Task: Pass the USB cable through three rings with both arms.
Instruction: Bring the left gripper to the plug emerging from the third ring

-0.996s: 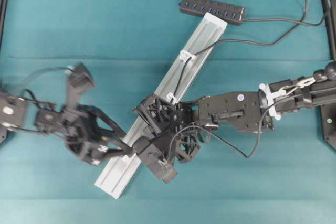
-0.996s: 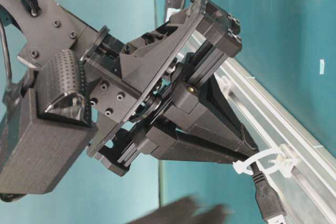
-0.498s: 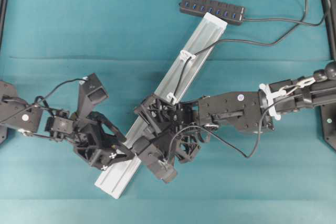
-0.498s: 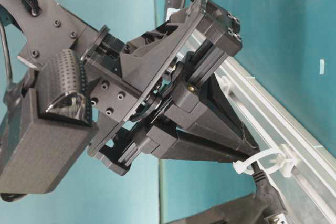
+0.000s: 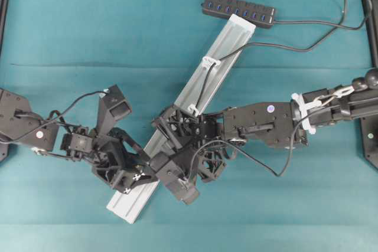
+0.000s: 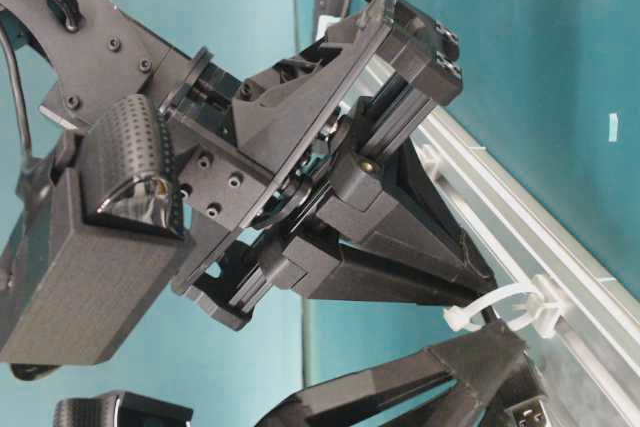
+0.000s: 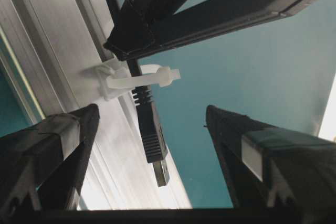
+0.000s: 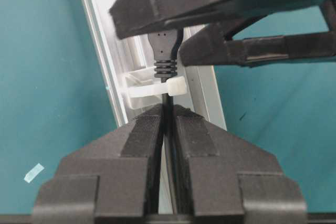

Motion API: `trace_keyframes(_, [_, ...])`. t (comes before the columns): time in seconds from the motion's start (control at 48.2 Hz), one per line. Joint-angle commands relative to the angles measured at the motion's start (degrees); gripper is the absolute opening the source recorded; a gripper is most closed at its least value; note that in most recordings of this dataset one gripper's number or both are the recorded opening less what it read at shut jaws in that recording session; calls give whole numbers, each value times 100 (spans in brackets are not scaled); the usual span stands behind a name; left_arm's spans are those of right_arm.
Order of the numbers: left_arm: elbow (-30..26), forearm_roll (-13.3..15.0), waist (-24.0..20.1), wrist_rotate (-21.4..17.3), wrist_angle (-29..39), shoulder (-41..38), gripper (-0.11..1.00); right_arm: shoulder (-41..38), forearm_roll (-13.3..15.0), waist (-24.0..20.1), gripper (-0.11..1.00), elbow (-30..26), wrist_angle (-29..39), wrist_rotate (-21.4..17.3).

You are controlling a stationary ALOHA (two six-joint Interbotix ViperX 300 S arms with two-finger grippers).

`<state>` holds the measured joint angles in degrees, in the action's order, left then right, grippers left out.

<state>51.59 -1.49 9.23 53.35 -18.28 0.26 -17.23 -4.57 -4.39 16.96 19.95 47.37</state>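
The right pincer (image 8: 167,124) is clenched on the USB cable (image 8: 167,100), its two fingers (image 8: 142,140) pressed together with the thin black cord caught between them just short of a translucent white ring (image 8: 155,88). In the right wrist view the cord is seen running from the fingers up through that ring, with the ribbed strain relief of the plug lying on the far side of it. The left pincer (image 7: 152,145) is released: in the left wrist view its two fingers (image 7: 63,145) are spread wide on either side of the plug (image 7: 152,140), which hangs out of the ring (image 7: 142,77) with its metal tip pointing toward the camera, touched by neither finger. The ring is fixed to the silver aluminium rail (image 7: 63,51), beside which the plug is seen. In the overhead view the rail (image 5: 233,36) lies diagonally across the teal desk (image 5: 88,28), and the two pincers meet over its lower half, the left pincer (image 5: 144,175) reaching in from the left and the right pincer (image 5: 171,157) from the right. Two further rings are seen higher up the rail, one (image 5: 209,62) near its upper end and one (image 5: 193,109) at the middle, and the cable (image 5: 204,84) is threaded through both. Beyond the upper ring the cord curves away to the right across the desk. A black multi-port hub (image 5: 238,10) rests just past the top end of the rail. In the table-level view the lower ring (image 6: 500,305) is seen below the tips of the right pincer, with a finger of the left pincer (image 6: 460,377) close beneath it.
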Motion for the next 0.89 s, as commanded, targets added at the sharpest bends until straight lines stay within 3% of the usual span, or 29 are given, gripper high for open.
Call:
trace_keyframes(0.0, [-97,-18,18,-9,-44,35,89,-18,-9,9,7,-26,-18,-70])
trace_keyframes(0.104, [-97,-18,18,-26,-53,44,83,-18,-9,18,7,-18,-18,-70])
trace_keyframes(0.187, [-97,-9,9,-35,-114,53,73,-18,-9,26,7,-18,-18,-70])
trace_keyframes(0.394, [-97,-9,53,-44,-396,62,20,-18,-9,44,7,-18,-35,-70])
trace_keyframes(0.436, [-88,-18,53,-44,-404,70,14,-18,-9,44,7,-18,-18,-70])
trace_keyframes(0.871, [-53,-18,53,-35,-396,79,14,-18,-9,44,7,-18,-18,-62])
